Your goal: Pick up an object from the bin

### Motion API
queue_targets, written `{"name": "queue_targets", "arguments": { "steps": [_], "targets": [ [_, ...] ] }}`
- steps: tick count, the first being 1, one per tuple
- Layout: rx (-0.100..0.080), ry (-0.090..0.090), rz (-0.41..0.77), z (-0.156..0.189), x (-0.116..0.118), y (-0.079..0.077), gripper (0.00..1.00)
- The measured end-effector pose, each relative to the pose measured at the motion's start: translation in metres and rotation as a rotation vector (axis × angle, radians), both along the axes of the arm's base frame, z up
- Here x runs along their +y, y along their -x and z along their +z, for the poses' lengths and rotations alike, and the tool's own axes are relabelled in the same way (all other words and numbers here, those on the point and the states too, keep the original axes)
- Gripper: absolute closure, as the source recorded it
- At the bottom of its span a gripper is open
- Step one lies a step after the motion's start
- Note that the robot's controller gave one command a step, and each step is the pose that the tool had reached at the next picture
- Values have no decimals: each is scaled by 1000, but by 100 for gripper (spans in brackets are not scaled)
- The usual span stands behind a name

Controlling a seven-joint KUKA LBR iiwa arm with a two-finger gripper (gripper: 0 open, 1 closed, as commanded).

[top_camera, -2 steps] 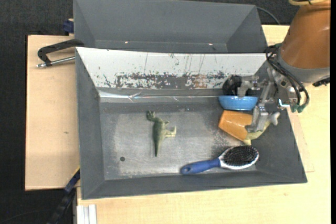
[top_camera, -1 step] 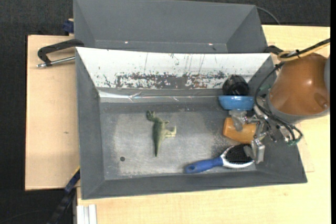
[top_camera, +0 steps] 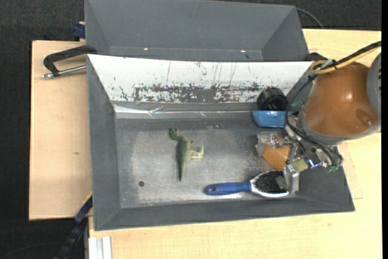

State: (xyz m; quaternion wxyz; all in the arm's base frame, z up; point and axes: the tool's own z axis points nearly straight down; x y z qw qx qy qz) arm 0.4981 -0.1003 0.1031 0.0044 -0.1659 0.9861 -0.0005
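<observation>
Blue-handled hairbrush (top_camera: 247, 188) is seen just beside the gripper (top_camera: 292, 171), head apparently nearest it, handle pointing away; whether the gripper is open cannot be told.

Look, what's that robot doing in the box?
A robot arm reaches into the grey bin from the right to pick something up. Its gripper is low in the near right corner, by the bristly head of a blue-handled brush. An orange thing lies just behind it. A green toy lizard lies alone in the middle. Whether it has grabbed anything yet is hard to tell.
</observation>
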Motion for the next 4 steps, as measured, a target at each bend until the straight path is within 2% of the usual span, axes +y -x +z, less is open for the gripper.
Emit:
{"name": "queue_targets", "arguments": {
  "steps": [1, 2, 3, 4],
  "targets": [
    [1, 2, 164, 24, -3, 3, 0],
    [17, 2, 298, -32, 6, 7, 0],
    [10, 3, 296, -29, 6, 6, 0],
    [3, 3, 296, -29, 6, 5, 100]
  ]
}}
